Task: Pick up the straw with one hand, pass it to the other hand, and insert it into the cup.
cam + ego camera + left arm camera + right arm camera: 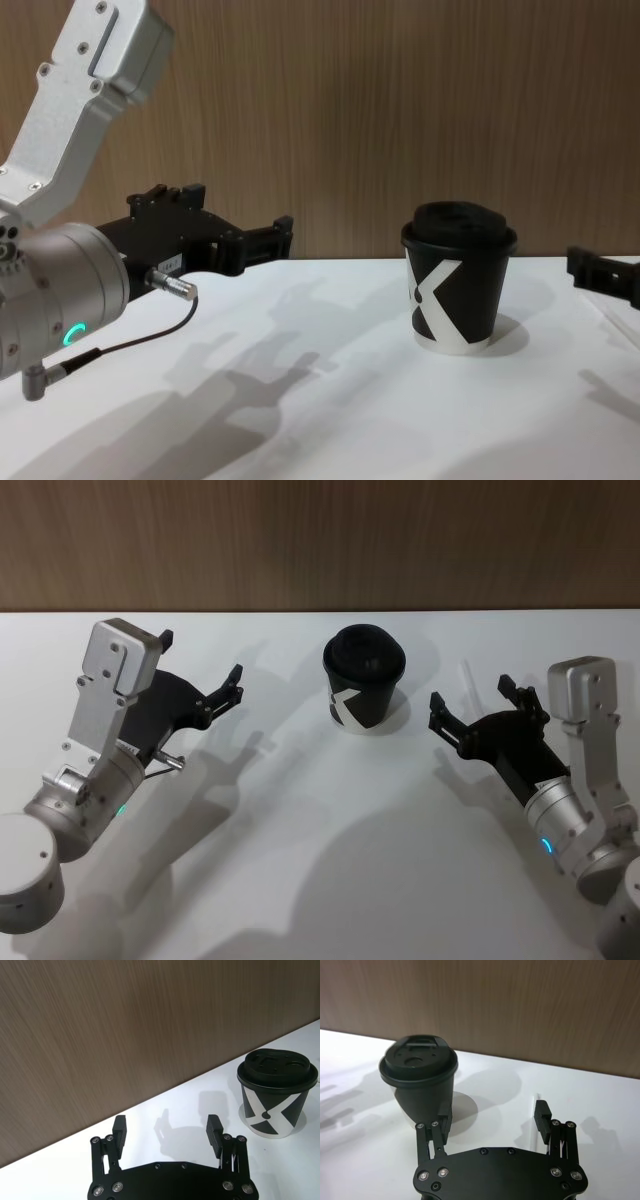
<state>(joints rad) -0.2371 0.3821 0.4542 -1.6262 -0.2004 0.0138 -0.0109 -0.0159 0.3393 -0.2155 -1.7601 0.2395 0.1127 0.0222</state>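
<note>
two grippers hover over the smooth white table [300, 880], jaws spread and empty. left gripper [200, 658]: left side, idle. right gripper [472, 693]: right side, probably staged to pick up the straw [466, 677], a thin white tube lying flat by its fingertips, right of the cup [363, 680]. cup: black paper, white x mark, domed lid, upright at centre. farthest: wood-grain wall [320, 540].

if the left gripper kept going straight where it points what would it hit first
Nothing near: the open left gripper points across the table toward the wooden wall, probably its first contact, though depth is unclear. The cup stands to one side of that line, the right gripper beyond it.
</note>
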